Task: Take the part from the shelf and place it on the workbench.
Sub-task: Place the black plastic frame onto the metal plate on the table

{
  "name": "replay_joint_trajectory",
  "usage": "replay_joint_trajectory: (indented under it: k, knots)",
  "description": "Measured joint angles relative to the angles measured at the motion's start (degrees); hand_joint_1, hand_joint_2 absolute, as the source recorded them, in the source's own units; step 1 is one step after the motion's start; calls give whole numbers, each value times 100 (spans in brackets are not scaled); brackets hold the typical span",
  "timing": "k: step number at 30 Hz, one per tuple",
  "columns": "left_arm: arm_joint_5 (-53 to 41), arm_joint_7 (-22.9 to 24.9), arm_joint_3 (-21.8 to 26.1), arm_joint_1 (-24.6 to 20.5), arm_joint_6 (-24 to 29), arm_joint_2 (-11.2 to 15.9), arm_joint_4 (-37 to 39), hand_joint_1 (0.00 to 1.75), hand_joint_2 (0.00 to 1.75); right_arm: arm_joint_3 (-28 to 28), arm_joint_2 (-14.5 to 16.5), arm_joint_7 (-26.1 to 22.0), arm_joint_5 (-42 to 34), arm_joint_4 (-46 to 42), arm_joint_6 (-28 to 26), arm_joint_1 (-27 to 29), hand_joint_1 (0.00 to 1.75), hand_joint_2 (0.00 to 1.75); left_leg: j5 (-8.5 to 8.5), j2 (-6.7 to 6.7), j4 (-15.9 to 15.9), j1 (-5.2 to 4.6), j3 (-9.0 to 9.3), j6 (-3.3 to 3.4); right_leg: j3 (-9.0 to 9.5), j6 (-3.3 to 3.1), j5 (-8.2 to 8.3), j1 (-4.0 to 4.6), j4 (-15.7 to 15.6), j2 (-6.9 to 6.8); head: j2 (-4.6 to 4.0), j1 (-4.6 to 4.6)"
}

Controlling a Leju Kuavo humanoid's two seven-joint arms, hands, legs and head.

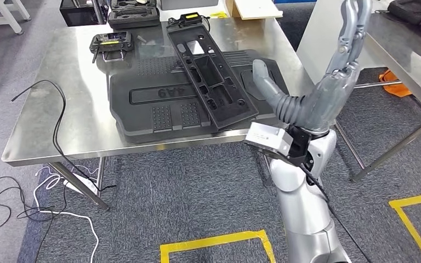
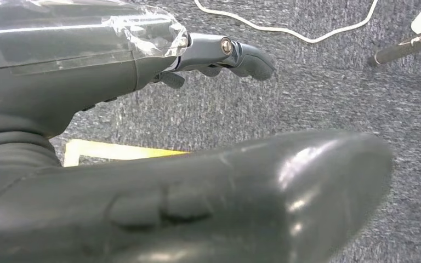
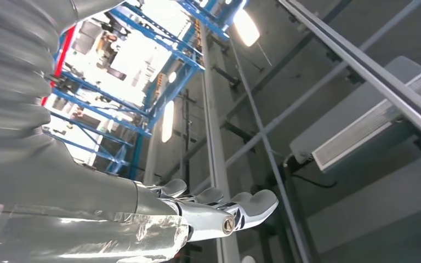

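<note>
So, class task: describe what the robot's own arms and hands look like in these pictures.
The right arm is glossy silver with rounded segments, and a black cable runs along it. At the wrist sits a white boxy module on a dark bracket. The right hand is grey with a ribbed cover, a thick grey thumb and darker fingers. The left hand shows clear crinkled plastic wrap and a metallic finger with a dark tip.

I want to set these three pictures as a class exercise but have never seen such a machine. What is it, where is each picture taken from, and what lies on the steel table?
It is a humanoid robot. The head view looks down at a steel workbench carrying a large black moulded part with a narrower black part resting on top. The right hand is raised, holding nothing. The right wrist camera points at the ceiling; the left wrist camera shows the left hand hanging empty over grey carpet.
</note>
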Motion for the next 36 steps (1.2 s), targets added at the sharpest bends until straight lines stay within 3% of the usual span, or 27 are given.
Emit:
replay_joint_trajectory:
  k: [2, 4, 8, 10, 12, 14, 15, 16, 18, 20, 23, 24, 26, 28, 29, 30, 31, 34, 36]
  knots:
    - [0, 0, 0, 2, -1, 0, 0, 0, 0, 0, 0, 21, 0, 0, 0, 2, 0, 175, 2, -3, 19, 3, -3, -15, 403, -24, 366, -5, -737, 0, 0, 11]
    - [0, -1, 0, 0, -1, 0, 0, 0, 0, 0, 0, 16, -2, 0, 0, 0, 0, 175, 13, -9, 44, -11, -31, -62, 714, -62, 570, 18, -1400, 5, 0, 18]
    - [0, -15, 2, 7, 6, 1, 0, 0, 0, 0, 2, -56, -12, 0, 0, 2, 0, 175, 33, -17, 75, -23, -86, -192, 720, -170, 624, 27, -1560, 12, 0, -2]
    - [0, -25, 2, 7, 13, 3, 1, 0, 0, 0, 7, -80, -18, 0, 0, -6, 0, 175, -208, -29, 380, -16, -195, -243, 705, -240, 672, 0, -1593, -11, 0, -39]
    - [0, -29, 2, 14, 16, 4, 1, 0, 0, 0, 11, -88, -29, 0, 0, -10, 0, 175, -634, -33, 1100, 0, -475, -281, 671, -281, 698, 0, -1595, -34, 0, -82]
    - [0, -32, 2, 32, 16, 4, 0, 0, 0, 0, 11, -95, -58, 3, 0, -6, 0, 175, -855, -32, 1679, 5, -684, -301, 636, -290, 716, 6, -1587, -47, 0, -98]
    - [0, -32, 2, 42, 16, 4, 0, 0, 0, 0, 11, -102, -80, 5, 0, -5, 0, 175, -802, -32, 1672, 6, -644, -300, 626, -287, 723, 6, -1581, -49, 0, -102]
    - [0, -33, 3, 49, 17, 5, 0, 0, 0, 0, 11, -113, -101, 9, 0, -4, 0, 175, -655, -32, 1442, 8, -499, -293, 621, -282, 727, 6, -1573, -49, 0, -106]
    - [0, -36, 4, 55, 19, 13, 0, 0, 0, 0, 11, -142, -128, 14, 0, -9, 0, 175, -302, -35, 637, 6, -68, -259, 610, -261, 727, 15, -1542, -48, 0, -119]
    - [0, -46, 9, 55, 25, 20, 0, 0, 0, 0, 15, -166, -136, 21, 0, -20, 0, 175, -164, -40, 121, -7, 141, -218, 562, -214, 735, 33, -1500, -47, 0, -128]
    - [1, -59, 28, 71, 40, 21, 0, 0, 0, 0, 28, -180, -136, 32, 0, -34, 0, 175, -137, -38, 38, -10, 107, -134, 510, -123, 753, 34, -1476, -46, 0, -131]
    - [2, -62, 35, 73, 43, 22, 0, 0, 0, 0, 30, -181, -134, 36, 0, -41, 0, 175, -110, -33, 20, 0, 99, -92, 483, -96, 686, 29, -1410, -42, 0, -122]
    - [1, -68, 43, 68, 46, 22, 0, 0, 0, 0, 31, -181, -128, 45, 0, -57, 0, 175, -58, -18, -13, 17, 72, -19, 310, -46, 362, 14, -971, -26, 0, -81]
    - [0, -73, 45, 69, 46, 22, 0, 0, 0, 0, 31, -176, -121, 57, 0, -65, 0, 175, -30, -11, -8, 8, 23, 8, 15, -6, -25, 8, -221, -16, 0, -43]
    - [1, -74, 45, 71, 46, 23, 0, 0, 0, 0, 31, -171, -120, 64, 0, -63, 0, 175, -17, -8, -2, 3, 2, 12, -73, 4, -110, 4, 38, -15, 0, -36]
    - [1, -74, 46, 73, 46, 23, 0, 0, 0, 0, 31, -164, -120, 70, 0, -63, 0, 175, -8, -6, 6, 0, -16, 10, -70, 7, -92, 1, 107, -15, 0, -31]
    - [2, -74, 46, 73, 46, 23, 0, 0, 0, 0, 31, -158, -121, 74, 0, -65, 0, 175, -1, -6, 15, 0, -27, 6, 59, -1, 41, 0, -82, -15, 0, -24]
    - [1, -74, 46, 65, 46, 22, 0, 0, 0, 1, 31, -142, -126, 77, 0, -96, 0, 175, 15, -10, 51, -13, -55, -36, 680, -61, 497, 15, -1239, -11, 0, -1]
    - [0, -73, 46, 61, 46, 22, 0, 0, 0, 1, 31, -135, -127, 78, 1, -111, 0, 175, 46, -8, 64, -25, -94, -101, 780, -107, 540, 44, -1527, 0, 0, -2]
